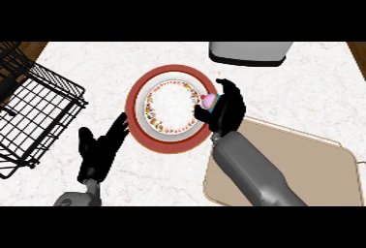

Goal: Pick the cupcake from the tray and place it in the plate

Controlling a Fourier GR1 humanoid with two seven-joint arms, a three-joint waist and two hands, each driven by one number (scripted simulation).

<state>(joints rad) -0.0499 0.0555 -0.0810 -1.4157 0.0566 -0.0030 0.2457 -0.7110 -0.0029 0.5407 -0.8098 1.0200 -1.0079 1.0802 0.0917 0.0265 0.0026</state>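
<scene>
The cupcake (pixel 208 101) is showing as a small pink-topped item w/ a hint of blue at its edge; most of it is sitting hidden behind fingers, so wrapper details cannot be made out. It is sitting at the right rim of the plate (pixel 172 72), outside the plate's patterned inner ring.

The right hand (pixel 227 110) is curling round the cupcake, thumb and fingers closing on it from the right side, approx. over the plate's red outer band. Its grey forearm is crossing the tan tray (pixel 314 169), which is lying at lower right of the counter (pixel 100 58).

The left hand (pixel 100 147) is resting released, fingers straight and spread, on the counter just left of the plate, holding nothing.

A black wire rack (pixel 36 116) is standing at far left. A grey appliance (pixel 250 52) is sitting at top, beyond the plate.

No brands, labels or legible writing are showing on any item.
</scene>
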